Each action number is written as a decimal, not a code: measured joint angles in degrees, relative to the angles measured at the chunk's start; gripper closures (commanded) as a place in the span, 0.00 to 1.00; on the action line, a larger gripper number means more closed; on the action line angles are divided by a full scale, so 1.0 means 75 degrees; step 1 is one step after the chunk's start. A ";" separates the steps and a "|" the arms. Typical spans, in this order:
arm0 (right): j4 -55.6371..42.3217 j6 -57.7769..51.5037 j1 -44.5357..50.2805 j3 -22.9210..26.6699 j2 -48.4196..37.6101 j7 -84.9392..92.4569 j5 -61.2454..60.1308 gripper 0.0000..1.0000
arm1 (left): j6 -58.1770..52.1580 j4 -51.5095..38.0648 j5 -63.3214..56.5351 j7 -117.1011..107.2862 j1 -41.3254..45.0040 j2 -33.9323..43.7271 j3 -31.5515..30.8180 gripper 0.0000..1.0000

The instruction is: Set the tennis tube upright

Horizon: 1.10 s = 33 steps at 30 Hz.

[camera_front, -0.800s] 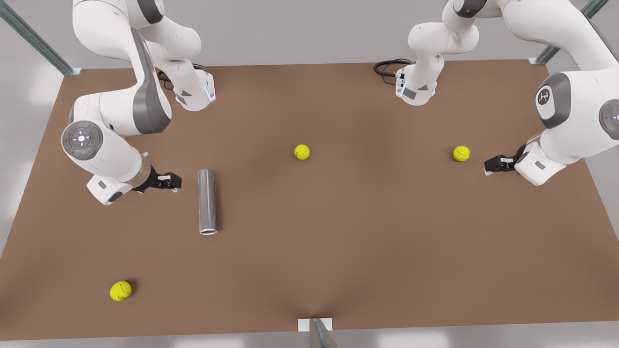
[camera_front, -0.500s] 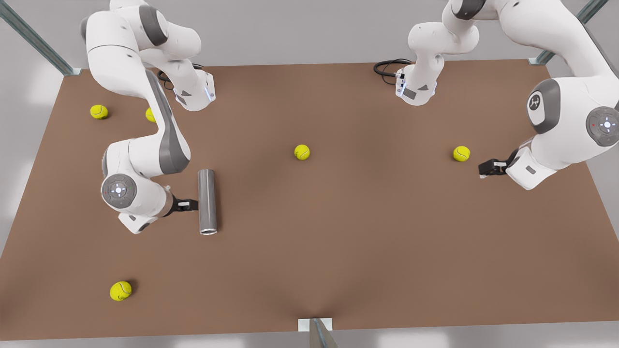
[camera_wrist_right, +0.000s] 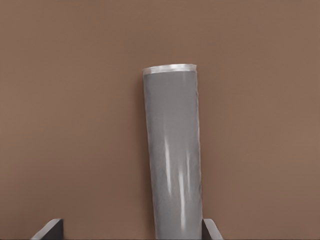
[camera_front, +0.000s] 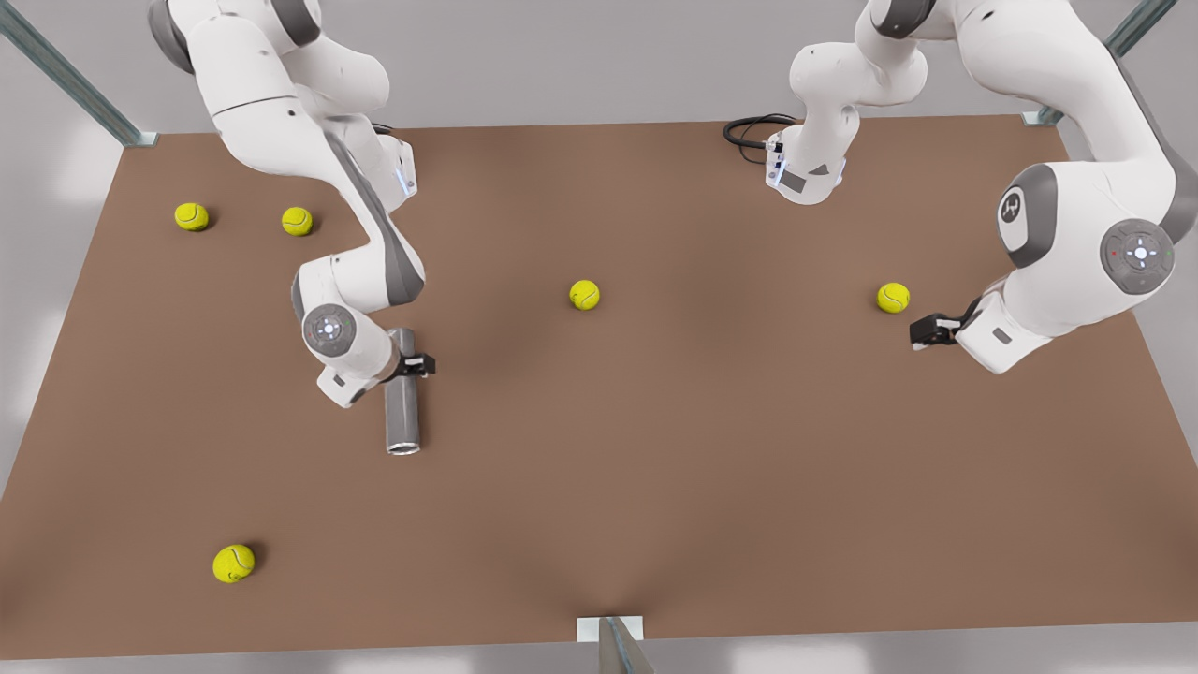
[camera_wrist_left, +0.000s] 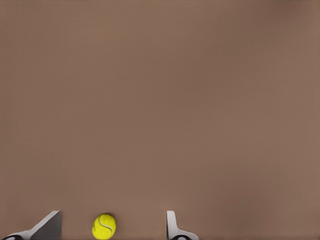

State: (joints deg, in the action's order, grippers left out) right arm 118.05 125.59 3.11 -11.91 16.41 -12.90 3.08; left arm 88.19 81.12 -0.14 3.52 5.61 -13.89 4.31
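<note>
The tennis tube [camera_front: 403,417] is a slim grey cylinder lying flat on the brown table, its open end toward the near edge. My right gripper [camera_front: 413,365] hangs over the tube's far half, on the front view's left. In the right wrist view the tennis tube [camera_wrist_right: 174,160] runs away between the open fingers [camera_wrist_right: 209,229], nearer one finger than the other. My left gripper [camera_front: 924,331] is low on the front view's right, open, just short of a tennis ball [camera_front: 893,298]. That ball [camera_wrist_left: 104,226] sits between its fingertips in the left wrist view.
Yellow-green tennis balls lie at the table's middle [camera_front: 584,295], near the front-left corner [camera_front: 233,564], and two at the back left [camera_front: 192,216] [camera_front: 297,221]. A black cable [camera_front: 749,129] coils by the far arm base. Bare brown table [camera_front: 711,487] spreads across the near half.
My right gripper swung from beside the tube to over its far half. The arm's move uncovered two balls at the back left. My left gripper crept toward the front view's left.
</note>
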 measured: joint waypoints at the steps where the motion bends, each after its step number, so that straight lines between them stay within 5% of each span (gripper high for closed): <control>1: 0.0127 0.0127 -0.0040 0.0004 0.0004 0.0009 0.0000 0.00 | 0.0018 0.0000 0.0001 0.0000 0.0002 0.0000 -0.0003 0.00; 33: 0.1441 0.1649 -0.0380 0.0006 0.0704 0.0220 0.0047 0.00 | -0.0005 0.0012 -0.0005 0.0000 0.0003 -0.0076 -0.0012 0.00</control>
State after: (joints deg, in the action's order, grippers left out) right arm 128.85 137.95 0.26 -11.86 21.69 -11.25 3.43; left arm 88.15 81.21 -0.17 3.52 5.63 -14.47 4.22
